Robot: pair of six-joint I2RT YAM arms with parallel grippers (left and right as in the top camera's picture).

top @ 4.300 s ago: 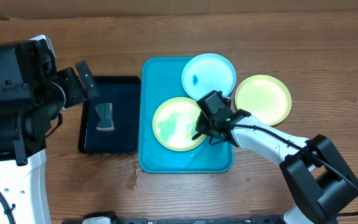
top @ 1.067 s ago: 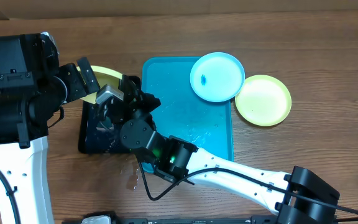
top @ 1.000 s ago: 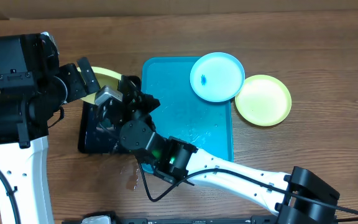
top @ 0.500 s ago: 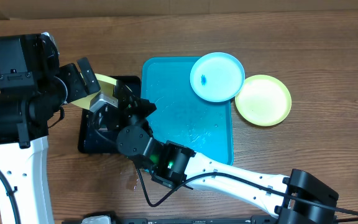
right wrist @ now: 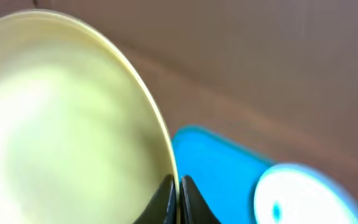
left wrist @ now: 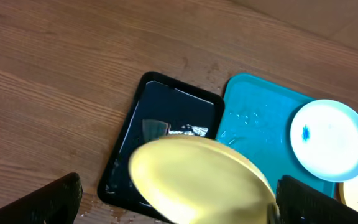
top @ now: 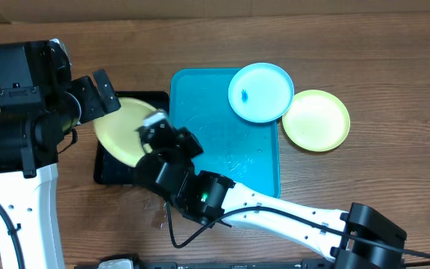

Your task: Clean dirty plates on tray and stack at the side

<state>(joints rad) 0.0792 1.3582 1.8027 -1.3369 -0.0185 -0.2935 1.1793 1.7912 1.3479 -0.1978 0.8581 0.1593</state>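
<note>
Plate (top: pixel 122 131) rim in right gripper (right wrist: pixel 178 186) — aslant over black tray (top: pixel 109 170)

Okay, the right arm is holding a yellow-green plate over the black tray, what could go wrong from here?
One: the right gripper pinches the round yellow-green plastic plate only at its thin rim, so it might slip onto the small black rectangular tray. Two: the open left gripper sits right beside that plate; either arm moving could knock it. Three: the light blue round plate overhangs a corner of the large turquoise plastic tray, so a nudge may tip it.
</note>
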